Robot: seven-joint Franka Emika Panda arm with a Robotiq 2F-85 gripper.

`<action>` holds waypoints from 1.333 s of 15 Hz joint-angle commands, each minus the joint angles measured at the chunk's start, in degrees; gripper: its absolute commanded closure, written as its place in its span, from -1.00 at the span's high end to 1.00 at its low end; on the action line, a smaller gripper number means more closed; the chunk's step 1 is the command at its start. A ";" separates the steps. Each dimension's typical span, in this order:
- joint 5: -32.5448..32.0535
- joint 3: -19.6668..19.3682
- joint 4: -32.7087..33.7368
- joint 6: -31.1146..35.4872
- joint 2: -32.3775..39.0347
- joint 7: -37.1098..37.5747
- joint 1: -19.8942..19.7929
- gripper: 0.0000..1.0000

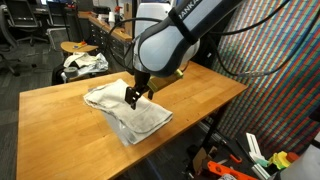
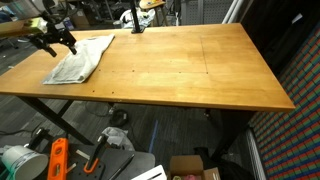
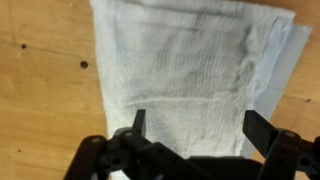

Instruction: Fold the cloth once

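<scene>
The cloth (image 1: 128,108) is an off-white sheet lying on the wooden table (image 1: 60,115), near its edge. It also shows in an exterior view as a pale sheet (image 2: 82,58) at the table's far corner. It looks doubled over, with a lower layer peeking out along one side (image 3: 293,50). In the wrist view the cloth (image 3: 185,65) fills the middle. My gripper (image 3: 197,127) hangs just above it, open, both fingers spread wide over the fabric and nothing between them. In both exterior views the gripper (image 1: 133,95) (image 2: 55,44) sits over the cloth.
A smaller white-and-dark fabric bundle (image 1: 82,63) rests on a dark support behind the table. Bare wood (image 2: 190,65) stretches across most of the tabletop. Office chairs, cables and a perforated panel (image 1: 285,80) surround the table. Clutter lies on the floor (image 2: 110,140) below.
</scene>
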 commanded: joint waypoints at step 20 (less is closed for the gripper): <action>11.26 5.64 -4.99 -10.31 -4.67 -17.42 3.00 1.00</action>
